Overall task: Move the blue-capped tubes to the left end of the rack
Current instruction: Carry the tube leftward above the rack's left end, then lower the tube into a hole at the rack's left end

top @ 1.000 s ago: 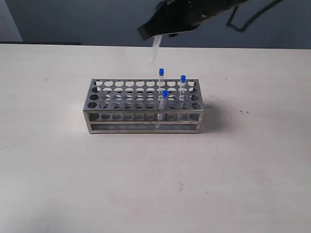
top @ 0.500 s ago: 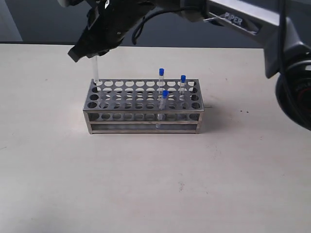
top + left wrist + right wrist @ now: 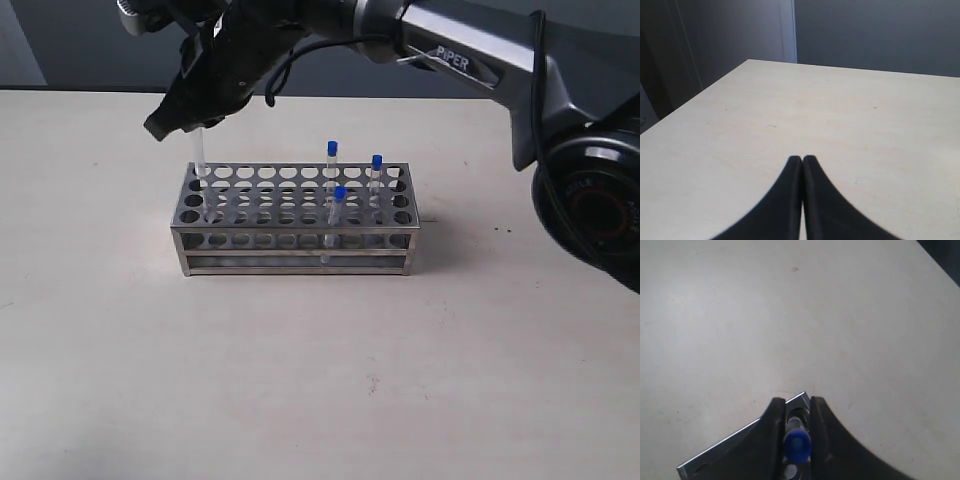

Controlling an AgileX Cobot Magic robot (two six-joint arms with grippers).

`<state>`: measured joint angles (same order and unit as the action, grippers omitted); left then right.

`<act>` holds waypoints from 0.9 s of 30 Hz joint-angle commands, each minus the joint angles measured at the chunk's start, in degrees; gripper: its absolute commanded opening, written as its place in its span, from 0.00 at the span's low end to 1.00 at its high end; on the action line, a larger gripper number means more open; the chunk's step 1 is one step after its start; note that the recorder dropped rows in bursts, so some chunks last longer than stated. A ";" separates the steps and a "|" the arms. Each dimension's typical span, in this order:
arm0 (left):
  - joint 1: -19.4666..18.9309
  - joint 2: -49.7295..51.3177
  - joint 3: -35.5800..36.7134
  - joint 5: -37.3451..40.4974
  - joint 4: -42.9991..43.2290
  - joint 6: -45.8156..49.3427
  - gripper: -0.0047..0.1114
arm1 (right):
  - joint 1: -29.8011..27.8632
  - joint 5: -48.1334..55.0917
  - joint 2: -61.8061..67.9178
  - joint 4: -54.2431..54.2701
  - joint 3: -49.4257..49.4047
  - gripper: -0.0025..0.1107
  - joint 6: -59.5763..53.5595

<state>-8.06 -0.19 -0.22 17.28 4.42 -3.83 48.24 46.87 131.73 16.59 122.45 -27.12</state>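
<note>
1. Your right gripper (image 3: 185, 120) hangs over the left end of the rack (image 3: 290, 240), jaws drawn narrowly in on a blue-capped tube (image 3: 798, 444), gripping it below its cap.
2. That tube stands nearly upright, its lower end down in a back-row hole at the rack's left end.
3. You have three other blue-capped tubes (image 3: 332, 150) seated toward the rack's right end, two further back and one nearer the front.
4. Your left gripper (image 3: 802, 160) is closed tip to tip on nothing, over the tabletop (image 3: 840, 115).

Rack (image 3: 295, 233): shiny silver steel, top patterned with rows of round holes.
Tubes (image 3: 332, 165): clear, bright blue caps.
Table (image 3: 400, 380): pale cream, plain.
Right gripper (image 3: 796, 402): black.
Left gripper (image 3: 802, 159): black.
Arm (image 3: 500, 60): grey, white lettering.
</note>
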 commanded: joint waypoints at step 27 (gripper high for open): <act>0.26 0.19 0.22 -0.63 -0.31 -0.10 0.04 | -0.14 -1.02 4.82 7.91 0.17 0.33 0.37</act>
<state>-8.06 -0.19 -0.22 17.28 4.42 -3.83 48.24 45.76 136.59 24.29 122.58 -26.88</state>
